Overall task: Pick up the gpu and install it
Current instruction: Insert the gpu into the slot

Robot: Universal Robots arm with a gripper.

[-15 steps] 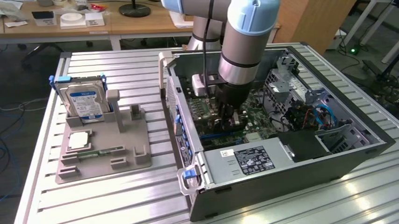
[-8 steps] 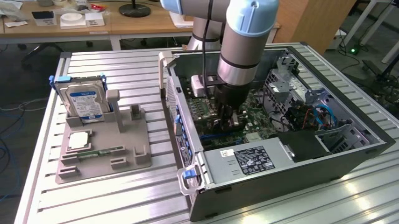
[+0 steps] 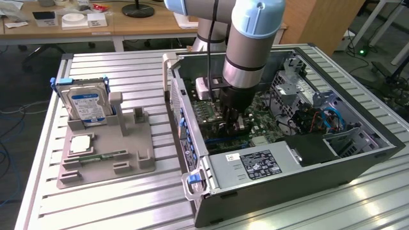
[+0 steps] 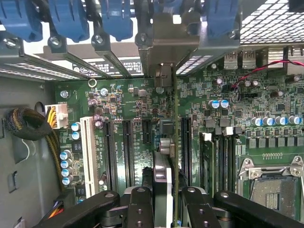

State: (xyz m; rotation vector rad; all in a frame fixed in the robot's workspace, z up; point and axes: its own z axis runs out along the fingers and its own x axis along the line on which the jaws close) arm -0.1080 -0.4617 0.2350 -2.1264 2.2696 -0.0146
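A robot arm (image 3: 246, 43) is seen reaching down into an open computer case (image 3: 357, 158) that lies on a slatted metal desk (image 3: 115, 201). The claw (image 3: 231, 125) is lowered deep inside the case, just above the green motherboard (image 3: 268, 120).

In the wrist view, the claw (image 4: 167, 199) is closed to a narrow gap on the gpu (image 4: 167, 142), which is seen edge-on between the two black fingers (image 4: 141, 206). The card is held upright, its thin green board and black cooler side running away from the camera toward the rear wall of the case. Its silver end bracket (image 4: 164, 38) is seen against the row of rear slot openings, beside the blue latches (image 4: 116, 19). The lower edge of the card is lined up over the motherboard (image 4: 118, 109) among the long black expansion slots (image 4: 127, 147); whether it is fully seated cannot be told.

On the exterior view's left, a grey parts holder (image 3: 105, 153) rests on the desk, well apart from the case. A hard drive (image 3: 88, 108) with a blue and white label stands upright in it, and a small narrow RAM stick (image 3: 105, 156) stands on its long edge near its front.
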